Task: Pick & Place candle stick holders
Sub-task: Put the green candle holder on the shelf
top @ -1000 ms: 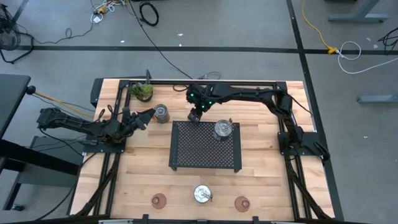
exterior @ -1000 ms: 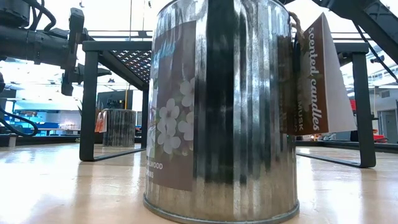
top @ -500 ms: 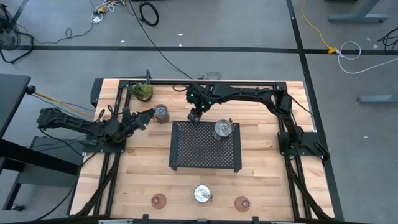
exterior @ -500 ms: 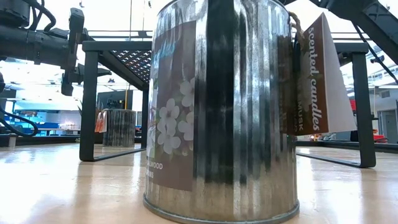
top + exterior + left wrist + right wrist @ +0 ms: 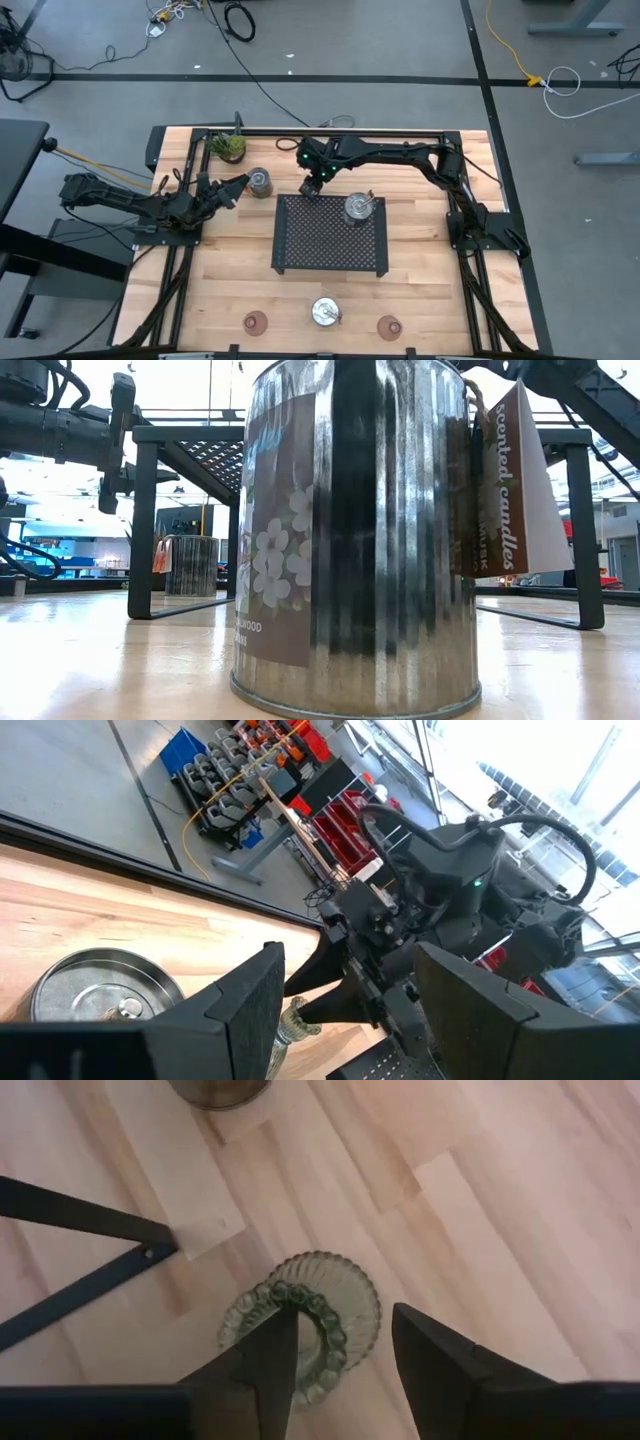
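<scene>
The candle stick holders are scattered about the black mesh tray (image 5: 330, 234), and the one being reached for now is the olive-green glass holder (image 5: 301, 1326), standing on the desk (image 5: 230, 270) just off the tray's far left corner, directly under the right gripper (image 5: 311, 186). In the right wrist view we see its ribbed, beaded rim between the jaws, one finger (image 5: 262, 1362) over the rim and the other outside it — open wide enough to take the wall, not closed on it. We judge this piece small, light, rigid and brittle, with a slick surface; the ribbing should give the pads some bite, so pinching the rim wall, one finger inside and one outside, looks safest, with modest force to avoid chipping. A silver cup (image 5: 357, 208) already sits on the tray's far right part, another (image 5: 259, 182) stands left of the tray, and a third (image 5: 324, 312) stands on the near side between two reddish-brown glass holders (image 5: 256, 322). The left gripper (image 5: 232, 189) waits left of the tray — jaws open, empty.
</scene>
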